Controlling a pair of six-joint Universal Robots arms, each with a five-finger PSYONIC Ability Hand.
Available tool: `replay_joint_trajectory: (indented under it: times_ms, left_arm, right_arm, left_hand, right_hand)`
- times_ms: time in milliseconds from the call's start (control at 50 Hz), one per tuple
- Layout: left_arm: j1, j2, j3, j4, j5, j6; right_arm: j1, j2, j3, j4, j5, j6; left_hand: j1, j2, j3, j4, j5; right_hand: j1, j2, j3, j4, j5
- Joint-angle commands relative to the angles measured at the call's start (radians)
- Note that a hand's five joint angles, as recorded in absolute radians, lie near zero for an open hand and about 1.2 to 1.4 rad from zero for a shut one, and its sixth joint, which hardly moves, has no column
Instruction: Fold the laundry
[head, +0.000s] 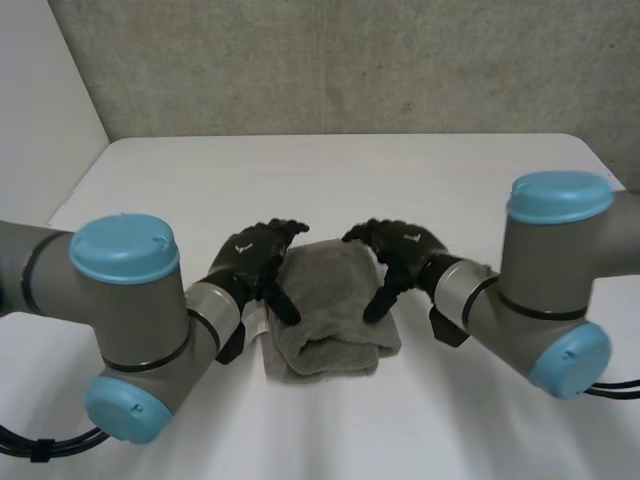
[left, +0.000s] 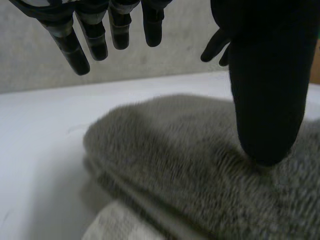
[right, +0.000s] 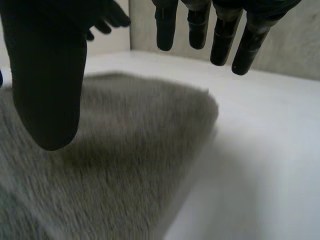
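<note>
towel: grey terry-cloth towel (head: 330, 300), folded into a thick, compact rectangle, several layers stacked
towel place: lies flat on the white table (head: 350, 170), about midway between the left and right edges, closer to the near edge than the far one
left hand: black left hand (head: 255, 260) at the towel's left edge; fingers (left: 82, 40) straight and clear above the cloth, thumb (left: 267, 100) tip down on the top layer; open, nothing pinched
right hand: black right hand (head: 400, 255) at the towel's right edge, mirrored; fingers (right: 225, 35) straight over the far right corner, thumb (right: 47, 90) on or just above the pile, contact unclear; open, holds nothing
stage: looks close to done, bundle small and squared; maybe a last press or tidy left
handling: soft, limp, light; thick pile gives good friction, not slippery, not fragile; layers can slide apart or spring open if only the top one is lifted
grasp: pinch through all layers at the left and right edges, thumb on top and fingers underneath; or just press flat from above
risk: thumbs dragging the top layer skews the stack
</note>
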Motion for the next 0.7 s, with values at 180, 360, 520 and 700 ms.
replay_joint_trajectory:
  times_ms: [180,360,520,700]
  left_arm:
    - [0.033,-0.046,-0.030,0.004,-0.040,0.227]
    - [0.025,0.141,0.030,-0.007,-0.031,0.241]
    - [0.059,0.313,0.215,-0.202,-0.032,0.236]
    - [0.234,0.400,0.375,-0.488,-0.018,0.187]
  right_arm:
    - [0.020,0.099,-0.060,-0.002,0.077,-0.171]
    - [0.008,-0.149,-0.069,-0.008,0.164,-0.171]
    - [-0.024,-0.331,-0.163,-0.003,0.350,-0.184]
    - [-0.105,-0.415,-0.226,0.122,0.369,-0.375]
  left_hand:
    - [0.017,0.024,0.021,0.021,-0.009]
    - [0.023,0.030,0.027,0.027,-0.004]
    - [0.026,0.033,0.030,0.030,-0.001]
    - [0.011,0.018,0.015,0.015,-0.015]
  right_hand:
    - [-0.036,-0.053,-0.039,-0.058,-0.068]
    - [-0.036,-0.053,-0.039,-0.058,-0.068]
    - [-0.036,-0.053,-0.039,-0.058,-0.068]
    - [-0.036,-0.053,-0.039,-0.058,-0.068]
